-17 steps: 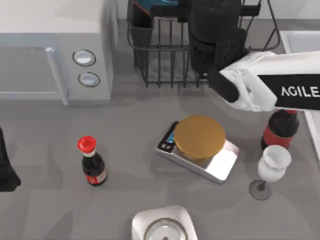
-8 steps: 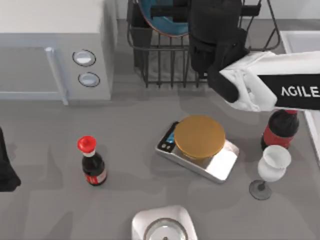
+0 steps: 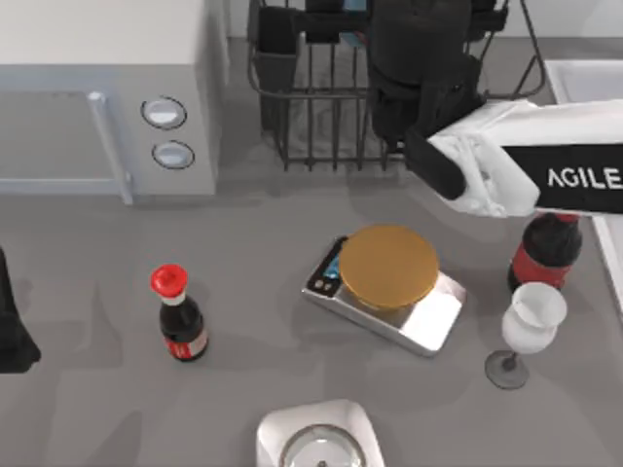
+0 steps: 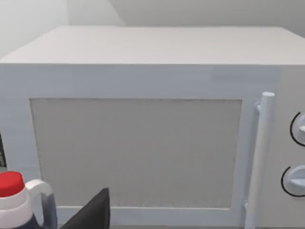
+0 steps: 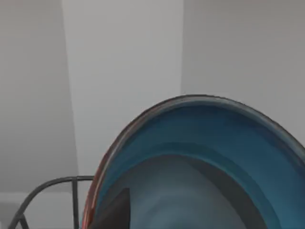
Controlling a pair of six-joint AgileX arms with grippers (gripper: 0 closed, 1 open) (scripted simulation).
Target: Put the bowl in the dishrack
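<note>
- The bowl (image 5: 200, 157), teal-blue inside with a dark reddish-brown rim, is tilting steeply on edge, its hollow facing my right wrist camera, above a curved wire of the dishrack (image 5: 47, 191).
- The dishrack (image 3: 321, 107), black wire with thin upright bars and a dark cup at its left corner, is sitting at the table's twelve o'clock.

the bowl (image 5: 224, 143) is showing a smooth, glossy teal glaze like ceramic. the dishrack (image 3: 331, 117) is looking like thin dark wire with a dull metal sheen. the bench (image 3: 243, 243) is reading as flat matt grey. the scale (image 3: 428, 316) is gleaming like polished metal under a matt orange disc (image 3: 387, 265).
</note>
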